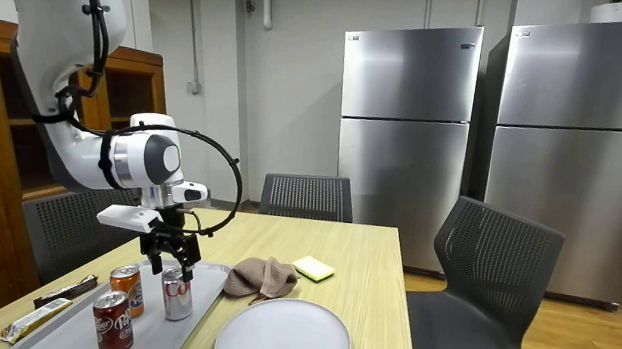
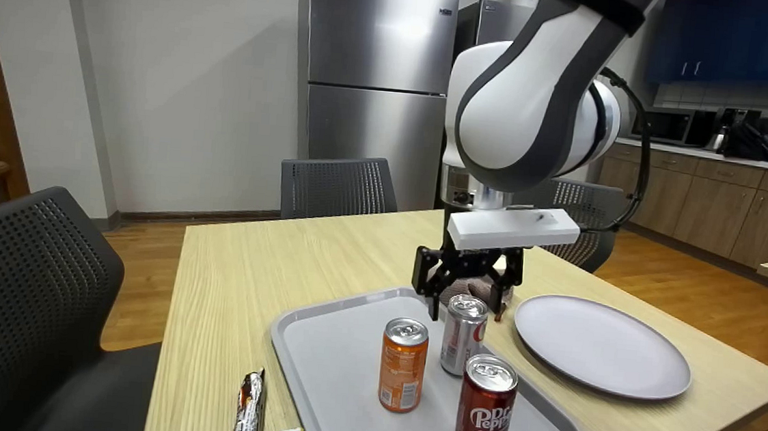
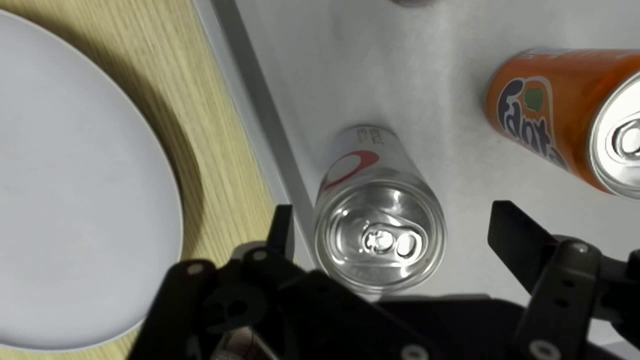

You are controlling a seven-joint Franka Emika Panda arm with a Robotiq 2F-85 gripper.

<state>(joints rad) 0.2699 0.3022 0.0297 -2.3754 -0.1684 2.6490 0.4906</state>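
Pale wooden tabletop [image 2: 236, 265] fills the lower middle of an exterior view, bearing a grey tray [image 2: 338, 356]. Right of centre there, we see the silver can [image 2: 461, 348] upright on the tray, the gripper [image 2: 465, 307] over its top, spread wide and holding nothing. In the wrist view the can looks nearer the left-of-frame finger [image 3: 284, 227]; we would centre evenly about it, lest one side tip it.
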